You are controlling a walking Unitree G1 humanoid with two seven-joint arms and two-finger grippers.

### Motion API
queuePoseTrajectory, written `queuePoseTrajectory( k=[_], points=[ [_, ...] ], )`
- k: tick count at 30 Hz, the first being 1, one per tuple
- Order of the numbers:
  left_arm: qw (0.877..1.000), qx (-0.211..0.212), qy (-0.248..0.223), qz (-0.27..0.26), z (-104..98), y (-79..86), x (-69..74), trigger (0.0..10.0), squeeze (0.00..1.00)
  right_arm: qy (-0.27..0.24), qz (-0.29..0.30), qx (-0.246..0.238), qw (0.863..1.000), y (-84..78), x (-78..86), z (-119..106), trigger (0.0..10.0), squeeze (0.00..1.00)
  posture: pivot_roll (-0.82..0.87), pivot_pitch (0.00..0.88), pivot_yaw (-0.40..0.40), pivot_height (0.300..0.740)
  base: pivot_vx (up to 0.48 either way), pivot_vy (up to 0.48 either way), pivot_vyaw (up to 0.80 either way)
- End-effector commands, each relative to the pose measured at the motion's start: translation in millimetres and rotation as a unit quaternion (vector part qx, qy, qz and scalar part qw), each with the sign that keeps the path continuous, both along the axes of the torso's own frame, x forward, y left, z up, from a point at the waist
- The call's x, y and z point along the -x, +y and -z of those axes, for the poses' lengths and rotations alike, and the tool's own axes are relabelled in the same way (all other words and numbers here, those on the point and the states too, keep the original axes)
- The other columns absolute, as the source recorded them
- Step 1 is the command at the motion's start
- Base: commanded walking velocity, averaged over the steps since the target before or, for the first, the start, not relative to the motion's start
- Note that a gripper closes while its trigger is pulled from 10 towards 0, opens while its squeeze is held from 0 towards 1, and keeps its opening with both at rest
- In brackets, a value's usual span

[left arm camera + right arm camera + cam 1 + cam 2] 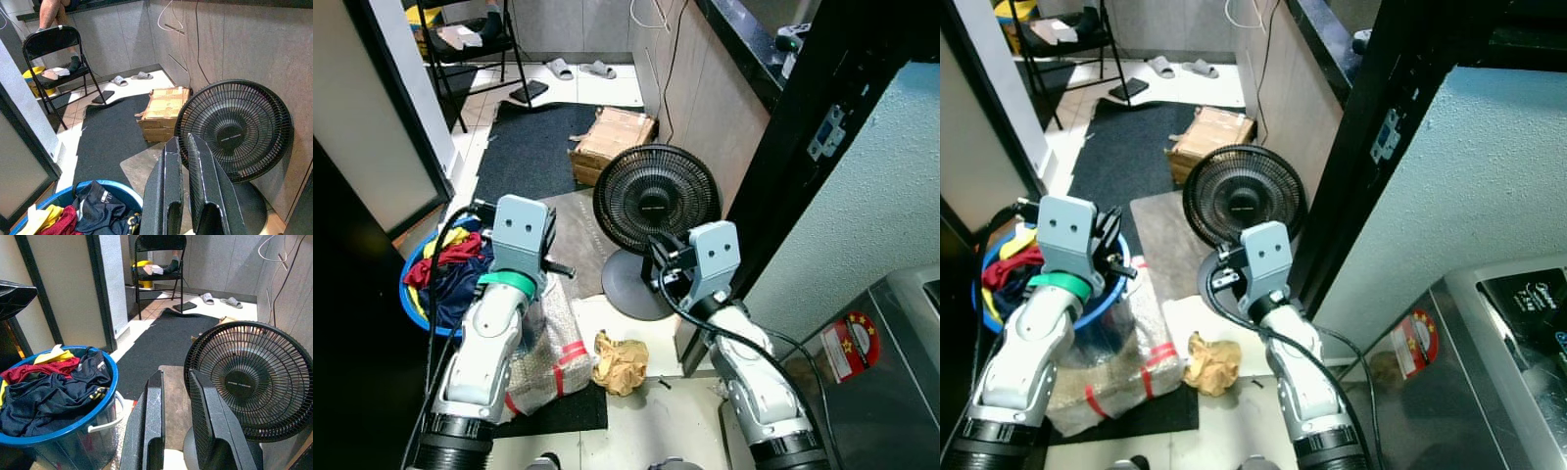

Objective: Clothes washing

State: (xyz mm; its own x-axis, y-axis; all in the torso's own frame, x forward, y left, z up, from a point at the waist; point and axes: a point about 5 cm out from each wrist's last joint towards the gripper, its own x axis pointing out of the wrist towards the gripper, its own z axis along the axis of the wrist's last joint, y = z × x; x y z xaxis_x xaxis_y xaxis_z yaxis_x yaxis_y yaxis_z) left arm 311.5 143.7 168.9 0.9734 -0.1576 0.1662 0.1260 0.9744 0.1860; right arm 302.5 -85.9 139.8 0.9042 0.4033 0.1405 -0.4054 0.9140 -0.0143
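Observation:
A blue laundry basket (414, 305) stands on the floor at my left, heaped with navy, red and yellow clothes (452, 262). My left gripper (183, 144) is raised just right of the basket, above its rim, its fingers shut with nothing between them. My right gripper (176, 379) is held up at the middle in front of a black floor fan (656, 201); its fingers sit close together and hold nothing. The grey top of a washing machine (901, 382) with a red sticker lies at my lower right.
A plastic-wrapped bundle with red tape (548, 357) and crumpled brown paper (619, 364) lie by my feet. Beyond the fan are a cardboard box (612, 142), a dark mat (533, 147), slippers (578, 69) and a folding chair (54, 54) where a person rests their feet. A black door frame (803, 147) stands at right.

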Motion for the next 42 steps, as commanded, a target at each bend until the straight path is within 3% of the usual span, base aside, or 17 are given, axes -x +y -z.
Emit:
queuePoseTrajectory(
  k=[1, 42],
  points=[
    [1.0, 0.004, 0.016, -0.006, 6.2, 2.6, 1.4, 10.0, 0.0, 0.012, -0.002, -0.004, 1.0, 0.8, 0.9, 3.7, 10.0, 0.0, 0.0, 0.0, 0.006, 0.74, 0.0, 0.0, 0.0],
    [1.0, 0.006, 0.015, -0.006, 3.8, 1.7, 0.4, 10.0, 0.0, 0.011, -0.004, 0.0, 1.0, 0.9, 0.1, 1.0, 10.0, 0.0, 0.0, 0.013, -0.001, 0.74, 0.0, 0.0, 0.0]
  ],
)
